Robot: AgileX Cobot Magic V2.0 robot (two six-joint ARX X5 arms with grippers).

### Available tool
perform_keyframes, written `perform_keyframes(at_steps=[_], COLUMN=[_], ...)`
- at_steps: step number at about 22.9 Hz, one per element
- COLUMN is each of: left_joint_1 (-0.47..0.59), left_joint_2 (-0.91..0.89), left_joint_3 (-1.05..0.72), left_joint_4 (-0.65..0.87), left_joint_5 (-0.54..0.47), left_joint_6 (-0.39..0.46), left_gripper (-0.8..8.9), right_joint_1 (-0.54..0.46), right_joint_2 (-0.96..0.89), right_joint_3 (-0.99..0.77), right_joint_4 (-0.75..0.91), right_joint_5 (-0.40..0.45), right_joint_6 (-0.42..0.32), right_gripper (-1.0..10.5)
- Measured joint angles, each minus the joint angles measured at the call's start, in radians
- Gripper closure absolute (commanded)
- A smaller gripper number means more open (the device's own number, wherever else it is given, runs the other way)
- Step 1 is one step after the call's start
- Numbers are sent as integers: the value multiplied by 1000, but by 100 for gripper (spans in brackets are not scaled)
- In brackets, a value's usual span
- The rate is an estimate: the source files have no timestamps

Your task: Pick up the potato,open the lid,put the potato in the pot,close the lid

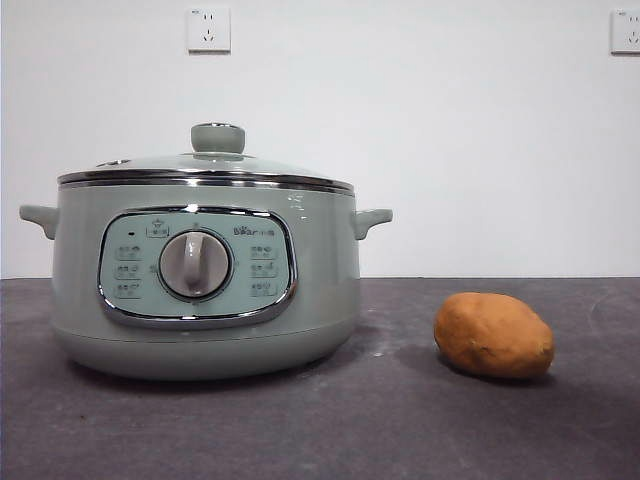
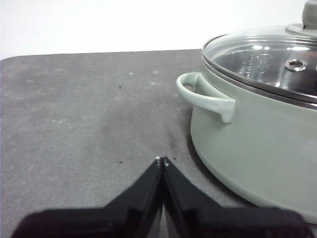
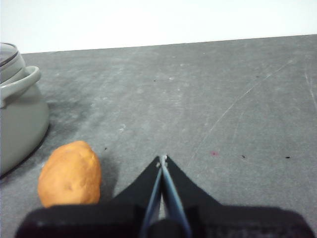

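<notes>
The pale green pot (image 1: 205, 275) stands on the dark table at the left, with its glass lid (image 1: 205, 165) seated on it and the green knob (image 1: 218, 137) on top. The orange-brown potato (image 1: 494, 335) lies on the table to the pot's right, apart from it. My left gripper (image 2: 162, 159) is shut and empty, hovering beside the pot (image 2: 257, 134) near its side handle (image 2: 205, 96). My right gripper (image 3: 162, 158) is shut and empty too, close beside the potato (image 3: 70, 173). Neither arm shows in the front view.
The grey table (image 1: 400, 420) runs to a white wall with two power sockets (image 1: 208, 30). The pot's control panel and grey dial (image 1: 195, 264) face the front camera. Open table surface (image 3: 223, 99) stretches beyond the right gripper.
</notes>
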Motion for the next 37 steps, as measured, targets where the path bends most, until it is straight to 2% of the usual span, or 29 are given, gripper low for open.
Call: perform_keyframes(at_steps=[2,4,7,9,11,12,15,25,28,32,37], left_joint_1=[0,0,0,0,0,0,0,0,0,0,0], left_joint_2=[0,0,0,0,0,0,0,0,3,36,131], left_joint_3=[0,0,0,0,-1,-1,-1,12,55,151,259], left_joint_4=[0,2,5,6,8,8,13,87,71,16,-23], left_joint_5=[10,34,75,95,101,101,105,145,154,161,196], left_joint_6=[-28,-89,-235,-343,-414,-438,-475,-496,-497,-496,-488], left_gripper=[816,816,816,816,816,816,816,820,820,820,820], right_joint_1=[0,0,0,0,0,0,0,0,0,0,0], right_joint_2=[0,0,0,0,0,0,0,0,8,55,158], right_joint_3=[0,0,0,0,0,0,0,18,60,136,244], right_joint_4=[0,0,0,0,0,0,0,-13,-12,-13,-61], right_joint_5=[-1,-3,-3,-2,-1,0,0,-6,-58,-131,-175], right_joint_6=[22,83,254,397,511,552,616,652,650,619,554], right_gripper=[946,946,946,946,946,946,946,951,956,955,955])
